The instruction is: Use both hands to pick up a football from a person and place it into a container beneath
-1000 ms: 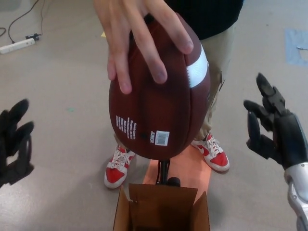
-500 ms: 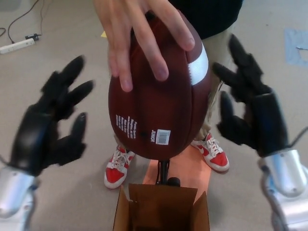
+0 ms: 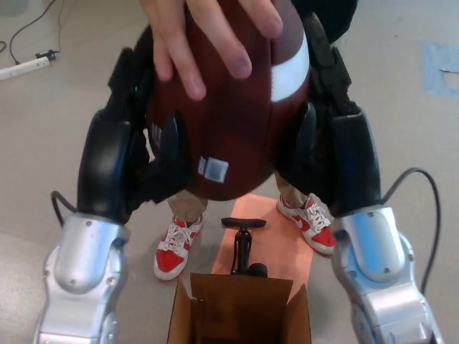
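Both of my hands have closed in on the football [image 3: 229,122] since half a second ago; back then they were spread open a bit off each side of it, and now they're pressed right onto it. So my left hand [image 3: 133,136] is clamped against the ball's left flank, thumb [image 3: 174,143] curled across the front of the leather, fingers running up the side. My right hand [image 3: 333,132] does the same on the ball's right flank, thumb [image 3: 307,136] lying on the front, fingers reaching up past the white stripe [image 3: 290,68].

The person's hand [image 3: 208,36] is on top of the ball too, fingers draped down over its upper front. Ball is up in the air, pointed end down, small white label [image 3: 213,169] near the bottom.

Straight below the ball sits the cardboard box [image 3: 240,312], flaps open. Just behind the box, also below the ball, is a black pump [image 3: 242,244] standing on an orange mat [image 3: 276,244]. Person's red and white sneakers [image 3: 176,247] are on either side of that pump, under the ball. Far up-left of the ball there's a white power strip [image 3: 25,68] on the floor [image 3: 57,129].
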Available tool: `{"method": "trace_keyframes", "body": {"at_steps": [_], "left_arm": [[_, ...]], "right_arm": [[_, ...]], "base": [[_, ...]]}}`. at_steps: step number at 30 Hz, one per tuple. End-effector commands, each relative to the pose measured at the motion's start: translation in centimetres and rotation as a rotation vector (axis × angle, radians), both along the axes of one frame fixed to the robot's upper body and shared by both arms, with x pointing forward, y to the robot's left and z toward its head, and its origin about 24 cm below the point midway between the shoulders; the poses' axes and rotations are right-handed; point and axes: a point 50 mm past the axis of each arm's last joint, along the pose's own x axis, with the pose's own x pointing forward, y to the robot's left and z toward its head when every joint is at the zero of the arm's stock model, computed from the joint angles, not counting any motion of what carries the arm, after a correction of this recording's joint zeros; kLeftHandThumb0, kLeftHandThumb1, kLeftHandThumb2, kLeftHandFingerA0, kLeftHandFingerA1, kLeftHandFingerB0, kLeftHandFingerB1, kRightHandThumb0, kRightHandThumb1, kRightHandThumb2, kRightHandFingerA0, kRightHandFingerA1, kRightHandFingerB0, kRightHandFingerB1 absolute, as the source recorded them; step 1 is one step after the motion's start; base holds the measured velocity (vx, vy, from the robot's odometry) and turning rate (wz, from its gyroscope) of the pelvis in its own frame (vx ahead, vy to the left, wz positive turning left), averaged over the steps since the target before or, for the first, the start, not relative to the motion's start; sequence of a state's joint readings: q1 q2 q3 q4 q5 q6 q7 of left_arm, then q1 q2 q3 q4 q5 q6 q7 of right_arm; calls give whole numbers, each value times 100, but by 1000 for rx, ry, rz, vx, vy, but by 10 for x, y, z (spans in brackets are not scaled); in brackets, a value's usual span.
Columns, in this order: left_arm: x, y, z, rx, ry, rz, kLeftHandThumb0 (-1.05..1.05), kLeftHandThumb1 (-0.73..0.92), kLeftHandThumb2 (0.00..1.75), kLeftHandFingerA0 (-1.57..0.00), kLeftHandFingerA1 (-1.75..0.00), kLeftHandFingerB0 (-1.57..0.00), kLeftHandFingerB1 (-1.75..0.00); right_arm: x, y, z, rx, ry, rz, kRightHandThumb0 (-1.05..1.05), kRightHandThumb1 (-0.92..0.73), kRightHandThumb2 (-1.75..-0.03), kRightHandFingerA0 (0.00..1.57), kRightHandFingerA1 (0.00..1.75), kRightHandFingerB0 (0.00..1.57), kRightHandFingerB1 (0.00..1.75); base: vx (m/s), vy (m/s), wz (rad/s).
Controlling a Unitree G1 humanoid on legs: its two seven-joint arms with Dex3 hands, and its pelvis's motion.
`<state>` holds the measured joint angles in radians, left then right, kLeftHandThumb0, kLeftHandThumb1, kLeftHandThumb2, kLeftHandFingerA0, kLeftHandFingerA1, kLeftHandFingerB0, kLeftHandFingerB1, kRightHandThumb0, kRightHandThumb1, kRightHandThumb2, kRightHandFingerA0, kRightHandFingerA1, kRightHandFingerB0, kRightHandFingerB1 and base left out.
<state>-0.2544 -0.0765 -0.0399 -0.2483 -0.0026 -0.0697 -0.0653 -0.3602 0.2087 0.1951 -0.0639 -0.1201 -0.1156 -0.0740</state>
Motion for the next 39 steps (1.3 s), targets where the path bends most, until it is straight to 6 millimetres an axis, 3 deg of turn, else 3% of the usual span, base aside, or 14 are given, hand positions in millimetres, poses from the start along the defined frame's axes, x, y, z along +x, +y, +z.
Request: {"method": "trace_keyframes", "body": {"at_steps": [1, 3, 5, 6, 11, 12, 16, 18, 22, 23, 28, 30, 31, 39], "left_arm": [[-5, -28, 6, 21, 20, -71, -76, 80, 115, 0, -19, -1, -21], [-7, -30, 1, 16, 47, -75, -74, 92, 74, 0, -14, 0, -21], [-6, -31, -1, 19, 59, -76, -74, 92, 76, 0, -11, 0, -21], [-5, -31, -3, 21, 71, -79, -81, 78, 101, 0, -11, 0, -16], [2, -31, -9, 33, 97, -85, -77, 82, 113, 0, -16, 0, -17], [4, -31, -13, 31, 111, -89, -78, 83, 113, 0, -14, 0, -15], [10, -29, -27, 29, 161, -96, -69, 92, 77, 0, -7, 0, -16], [14, -30, -37, 27, 208, -125, -77, 83, 112, 0, -16, 0, -16], [20, -33, -51, 38, 263, -147, -73, 81, 111, 0, -18, 0, -19], [21, -34, -54, 52, 275, -149, -66, 92, 76, 0, -10, 0, -17], [25, -38, -65, 60, 321, -174, -73, 76, 96, 0, -14, 0, -18], [26, -39, -66, 77, 319, -171, -67, 92, 74, 0, -15, 0, -20], [26, -40, -69, 85, 320, -177, -71, 80, 112, 0, -21, -2, -23], [31, -42, -72, 101, 326, -178, -73, 82, 113, 0, -20, -1, -22]], "right_arm": [[-8, 30, 3, -8, 44, 107, -81, -92, -118, 0, 11, 0, 9], [-10, 29, -2, -8, 59, 97, -80, -92, -119, 0, 11, 0, 10], [-10, 28, -4, -7, 69, 91, -70, -92, -82, 0, 0, 0, 0], [-8, 27, -6, -2, 82, 86, -83, -92, -116, 0, 8, 0, 6], [-2, 24, -15, 17, 138, 78, -82, -92, -116, 0, 8, 0, 6], [-1, 24, -17, 14, 147, 74, -68, -92, -82, 0, 0, 0, 0], [1, 20, -30, -11, 174, 50, -80, -92, -115, 0, 8, 0, 7], [5, 15, -39, -16, 198, 40, -65, -92, -80, 0, 2, 0, 0], [8, 9, -51, -16, 235, 25, -59, -92, -86, 0, 1, 0, 0], [9, 6, -54, -20, 239, 23, -76, -91, -111, 0, 7, 0, 5], [11, -3, -64, -50, 245, -9, -76, -92, -112, 0, 9, 0, 8], [12, -4, -66, -50, 246, -15, -75, -91, -113, 0, 11, 0, 10], [12, -7, -69, -50, 251, -20, -69, -85, -98, 0, 3, 0, 5], [14, -13, -74, -71, 254, -31, -60, -92, -88, 0, 0, 0, 6]], "base": [[0, 0, 0], [0, 0, 0], [0, 0, 0], [0, 0, 0], [0, 0, 0], [0, 0, 0], [0, 0, 0], [0, 0, 0], [0, 0, 0], [0, 0, 0], [0, 0, 0], [0, 0, 0], [0, 0, 0], [0, 0, 0]]}}
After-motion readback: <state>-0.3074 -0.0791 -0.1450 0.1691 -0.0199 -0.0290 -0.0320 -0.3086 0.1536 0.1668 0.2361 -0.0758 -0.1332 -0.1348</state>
